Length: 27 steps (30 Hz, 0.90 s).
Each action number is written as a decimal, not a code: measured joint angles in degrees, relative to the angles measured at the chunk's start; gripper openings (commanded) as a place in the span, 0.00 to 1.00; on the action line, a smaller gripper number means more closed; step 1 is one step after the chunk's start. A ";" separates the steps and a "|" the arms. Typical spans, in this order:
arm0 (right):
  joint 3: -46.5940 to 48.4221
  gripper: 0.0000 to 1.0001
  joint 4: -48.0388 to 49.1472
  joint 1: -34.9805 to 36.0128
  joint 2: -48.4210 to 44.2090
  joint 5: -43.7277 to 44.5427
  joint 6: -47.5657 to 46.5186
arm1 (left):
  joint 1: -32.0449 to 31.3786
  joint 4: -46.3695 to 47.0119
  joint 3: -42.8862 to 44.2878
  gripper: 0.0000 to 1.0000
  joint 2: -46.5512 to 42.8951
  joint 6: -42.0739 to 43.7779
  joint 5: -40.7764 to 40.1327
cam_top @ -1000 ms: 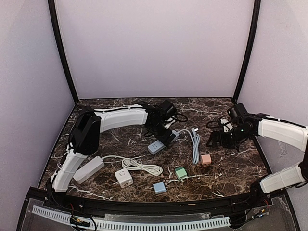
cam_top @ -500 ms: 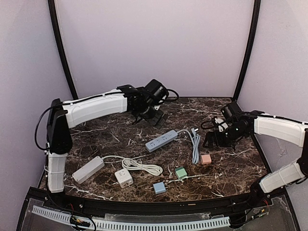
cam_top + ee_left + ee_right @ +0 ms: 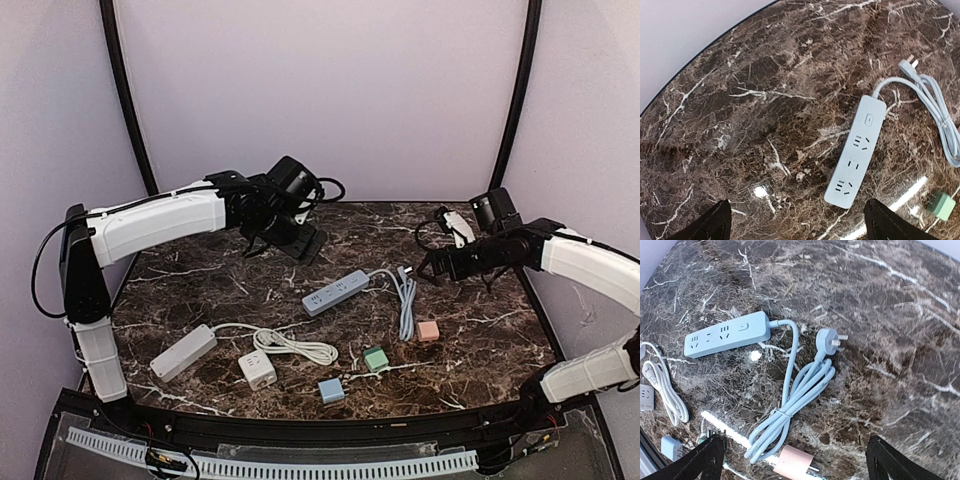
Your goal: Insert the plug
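Hovering above glossy, white-veined dark marble table [image 3: 480, 345] with left gripper [image 3: 298, 244] and right gripper [image 3: 433, 269] both splayed wide, gripping nothing
Flat, round-cornered matte plastic power strip [image 3: 335, 292] diagonal mid-table, between the two grippers, touching neither; off its right end, lying unplugged on the marble: rounded three-pin plug [image 3: 404, 271] on smooth grey cable [image 3: 407, 310], bundled in a long tied loop

Glossy dark marble-look table [image 3: 740, 125] — smooth, glare-spotted — under a matt plastic power strip [image 3: 855, 150], its cord [image 3: 805, 385] probably rubbery.
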 measured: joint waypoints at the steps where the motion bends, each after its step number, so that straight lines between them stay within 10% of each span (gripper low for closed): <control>1: 0.00 0.99 0.61 0.00 -1.05 0.07 -2.03 | 0.00 0.00 -0.66 0.91 -0.04 -0.04 1.05; 27: -8.15 0.99 -4.85 0.00 -8.63 -12.85 -41.40 | -1.84 -1.42 -11.85 0.88 -11.30 -0.22 21.18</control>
